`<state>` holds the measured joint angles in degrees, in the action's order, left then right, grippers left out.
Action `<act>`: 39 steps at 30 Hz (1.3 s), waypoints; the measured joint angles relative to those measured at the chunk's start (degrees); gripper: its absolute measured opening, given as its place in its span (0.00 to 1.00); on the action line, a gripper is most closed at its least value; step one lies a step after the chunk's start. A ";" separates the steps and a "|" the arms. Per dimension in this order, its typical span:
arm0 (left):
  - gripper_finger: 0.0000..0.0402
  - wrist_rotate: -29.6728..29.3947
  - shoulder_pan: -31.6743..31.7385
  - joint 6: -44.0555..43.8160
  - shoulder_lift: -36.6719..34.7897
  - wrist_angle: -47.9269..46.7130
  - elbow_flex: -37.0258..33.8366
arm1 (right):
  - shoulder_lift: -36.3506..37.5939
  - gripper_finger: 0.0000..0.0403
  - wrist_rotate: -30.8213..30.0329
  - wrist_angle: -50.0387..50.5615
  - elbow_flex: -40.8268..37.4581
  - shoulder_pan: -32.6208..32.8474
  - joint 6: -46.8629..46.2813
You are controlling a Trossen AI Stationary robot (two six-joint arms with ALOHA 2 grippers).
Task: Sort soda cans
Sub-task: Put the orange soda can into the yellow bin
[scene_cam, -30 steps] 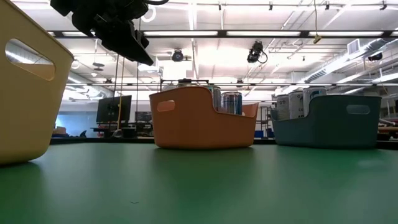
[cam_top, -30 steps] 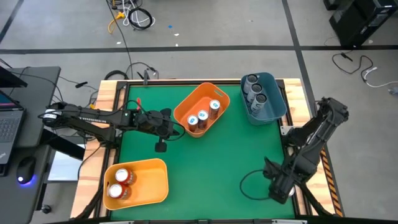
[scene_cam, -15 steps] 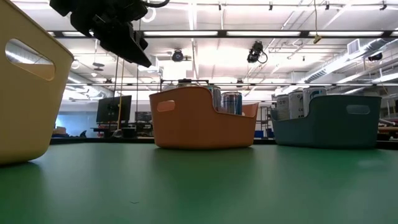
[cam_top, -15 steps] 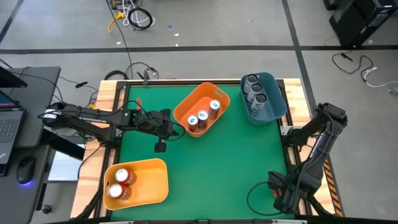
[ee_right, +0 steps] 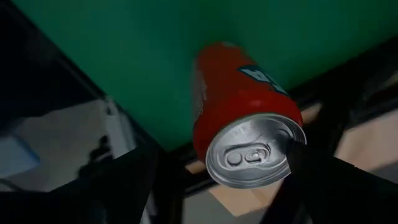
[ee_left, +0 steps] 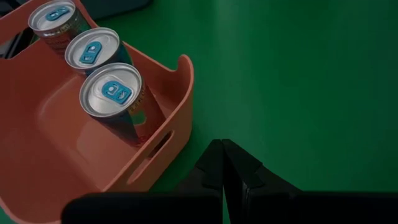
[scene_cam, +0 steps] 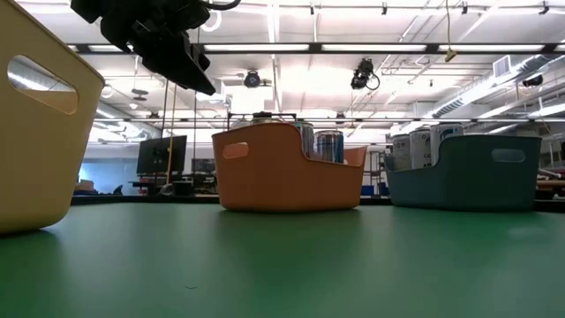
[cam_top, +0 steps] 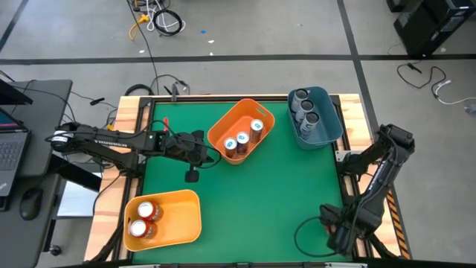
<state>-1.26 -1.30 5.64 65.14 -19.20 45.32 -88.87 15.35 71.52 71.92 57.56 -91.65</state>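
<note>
A red can [ee_right: 245, 118] is gripped by the right tool [cam_top: 338, 237] at the table's [cam_top: 253, 193] near right corner, tilted, its silver top toward the wrist camera. The left tool [ee_left: 222, 163] is pressed closed beside the orange bin [ee_left: 93, 168].

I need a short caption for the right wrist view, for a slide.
Right gripper holding a red can over the green table edge.

Green table top [cam_top: 253, 201] with light wooden edge strips. Three bins rest directly on it: orange bin [cam_top: 223, 128] near the far middle, set at an angle; blue bin [cam_top: 328, 128] at the far right corner; yellow bin [cam_top: 178, 216] at the near left corner. Orange and blue close together, yellow well apart.
</note>
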 joint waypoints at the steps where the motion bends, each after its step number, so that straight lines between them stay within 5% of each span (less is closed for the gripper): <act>1: 0.00 0.00 0.01 -0.07 0.00 0.00 0.00 | 0.45 0.86 -0.46 -0.49 -0.01 0.00 -0.25; 19: 0.00 0.00 0.02 -0.38 0.00 -0.04 0.00 | 3.20 0.87 -0.98 6.07 1.34 -1.00 -0.90; 39: 0.00 -0.02 0.01 -1.31 0.00 -1.34 0.00 | 3.22 0.85 0.62 -10.02 -11.08 1.20 1.37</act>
<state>-1.28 -1.29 4.32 65.14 -20.54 45.32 -85.65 15.97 61.50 60.84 58.76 -90.28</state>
